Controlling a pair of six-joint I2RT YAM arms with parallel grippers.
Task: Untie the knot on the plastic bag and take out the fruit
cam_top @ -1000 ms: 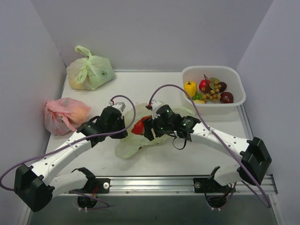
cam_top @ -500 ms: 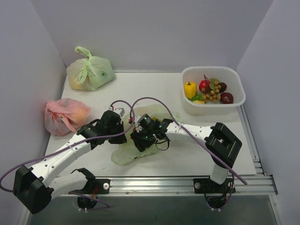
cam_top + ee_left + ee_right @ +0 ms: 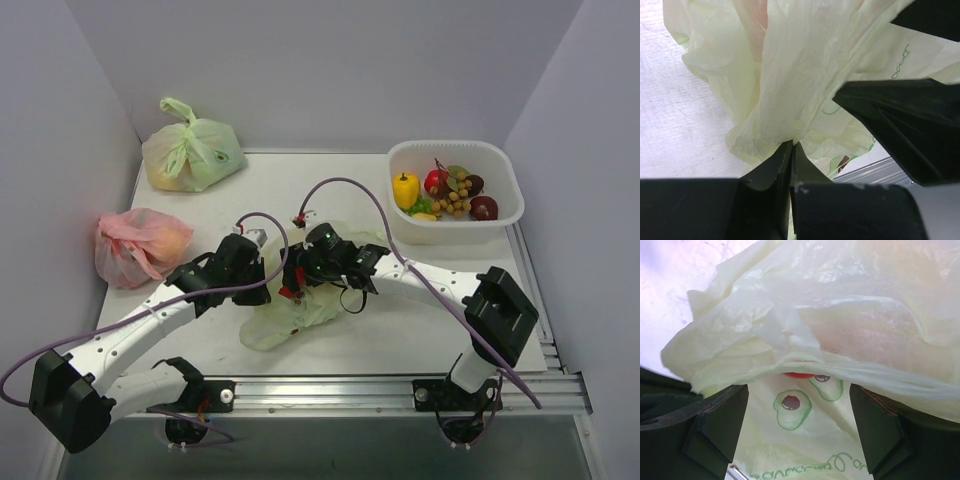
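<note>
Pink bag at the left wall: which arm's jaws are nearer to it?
Left. The left arm has its jaws shut on the plastic bag, right of the pink bag and apart from it; the right arm holds open jaws farther right, at the same bag.

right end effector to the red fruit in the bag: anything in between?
Yes. A fold of the plastic bag hangs across the opening, hiding all but a sliver of the red fruit. The open right end effector faces that film; the left end effector pinches the bag.
</note>
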